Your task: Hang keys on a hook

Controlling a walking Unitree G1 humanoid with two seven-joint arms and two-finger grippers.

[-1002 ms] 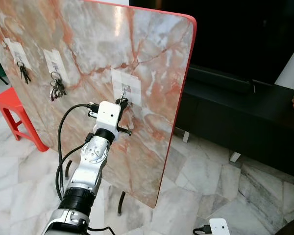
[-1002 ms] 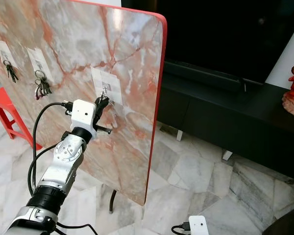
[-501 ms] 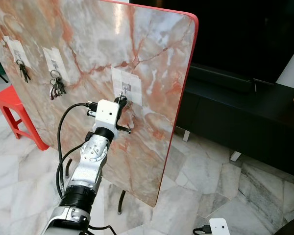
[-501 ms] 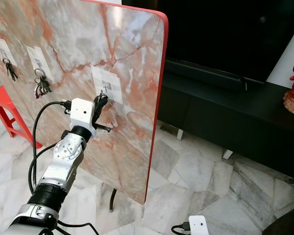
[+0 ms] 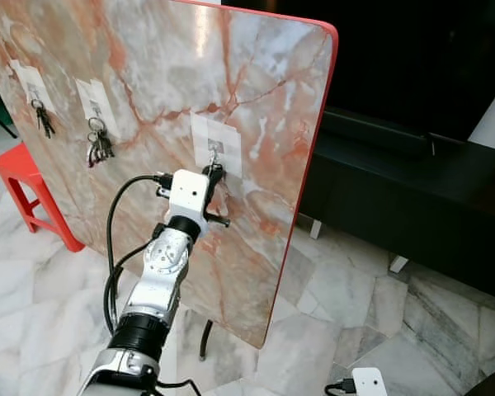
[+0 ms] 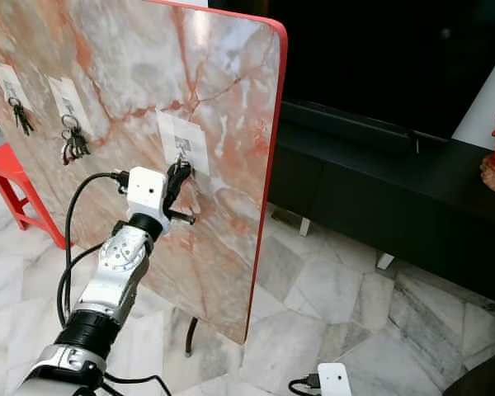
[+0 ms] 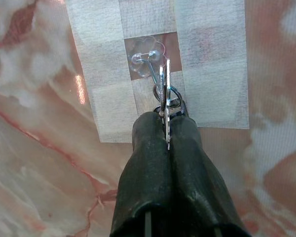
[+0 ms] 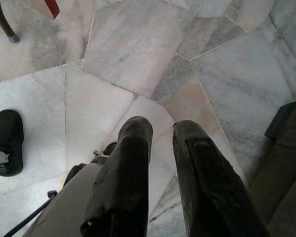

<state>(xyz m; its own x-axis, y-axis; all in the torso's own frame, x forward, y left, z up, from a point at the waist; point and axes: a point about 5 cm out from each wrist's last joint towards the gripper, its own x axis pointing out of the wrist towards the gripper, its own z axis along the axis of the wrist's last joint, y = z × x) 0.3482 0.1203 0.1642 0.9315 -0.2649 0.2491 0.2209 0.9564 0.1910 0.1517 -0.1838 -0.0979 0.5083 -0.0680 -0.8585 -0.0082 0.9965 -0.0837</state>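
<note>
Left gripper (image 7: 164, 129) has carried the keys (image 7: 165, 101) up to the hook (image 7: 147, 63)

Left pincer (image 7: 165, 129) raised, clamped

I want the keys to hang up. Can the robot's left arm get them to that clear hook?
Probably yes. The left gripper holds the key ring just beside the clear hook, and nothing sits between them.

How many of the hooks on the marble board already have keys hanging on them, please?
2: the far-left hook and the next hook each hold a bunch. The third hook is bare; the left gripper holds the key ring below it.
</note>
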